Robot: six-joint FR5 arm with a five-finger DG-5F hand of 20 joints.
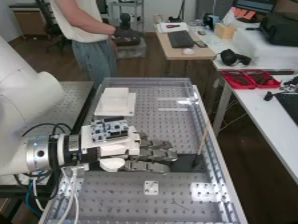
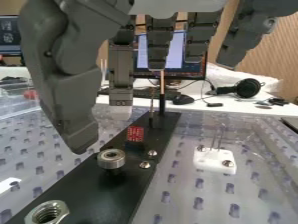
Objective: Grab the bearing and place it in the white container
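In the high view the hand (image 1: pixel 151 151) is over the perforated bench, fingers straight and pointing across the black plate (image 1: pixel 188 162). Seen from the wrist, the open hand (image 2: pixel 74 92) has its thumb and fingers spread above the plate (image 2: pixel 126 187), touching nothing. The silver ring-shaped bearing (image 2: pixel 111 158) sits raised on a dark support on that plate, below the thumb's tip and apart from it. A white block-like object (image 1: pixel 116 102), possibly the container, lies farther along the bench in the high view.
A large nut (image 2: pixel 48 214), a red block (image 2: pixel 136 133) and thin upright rods share the black plate. Beside it sits a small white block with screws (image 2: pixel 215 160). Raised rails (image 1: pixel 211 145) edge the bench, and cables hang below the wrist.
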